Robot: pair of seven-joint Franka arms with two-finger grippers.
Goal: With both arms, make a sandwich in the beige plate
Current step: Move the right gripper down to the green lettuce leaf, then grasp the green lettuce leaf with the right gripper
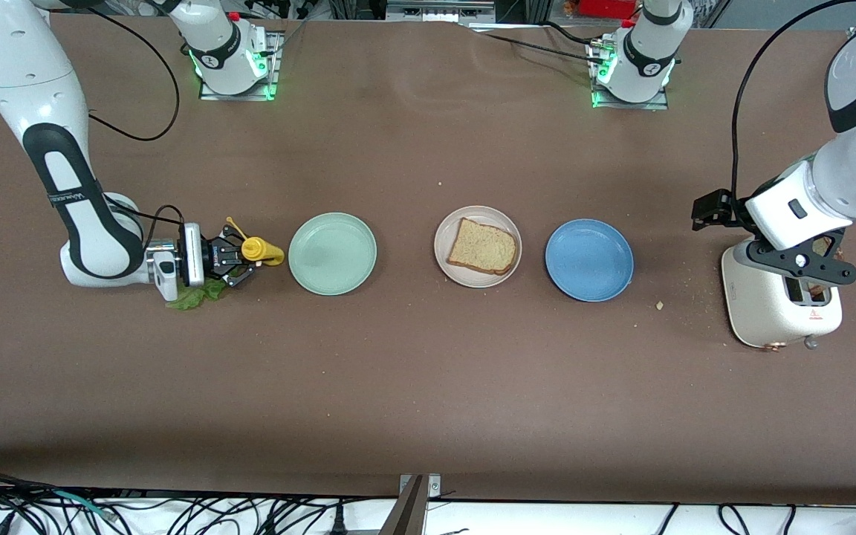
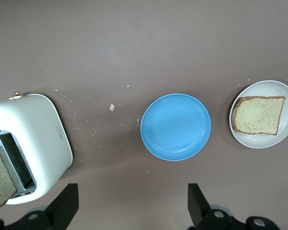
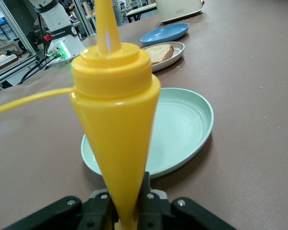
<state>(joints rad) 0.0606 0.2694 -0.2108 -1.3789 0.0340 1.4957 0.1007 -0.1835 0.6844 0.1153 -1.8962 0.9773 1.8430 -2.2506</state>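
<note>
Brown matte tabletop (image 1: 413, 386) is carrying everything, dotted with crumbs toward the left arm's end, with loose cables running along its edge nearest the front camera. At the right arm's end, the right gripper (image 1: 238, 256) is lying low beside the mint green plate (image 1: 332, 253), its fingers clamped on a yellow squeeze bottle (image 1: 258, 250) held sideways, nozzle pointing away from that plate. A lettuce leaf (image 1: 196, 294) is lying on the table just under the gripper. Next along, the beige plate (image 1: 448, 227) is sitting mid-table and holding one toast slice (image 1: 481, 246). The blue plate (image 1: 588, 259) is resting just beside it. At the left arm's end, the left gripper (image 1: 814, 275) is hovering over the white toaster (image 1: 770, 312), its fingers spread apart, and a second toast slice (image 2: 0, 179) is standing in a toaster slot.
</note>
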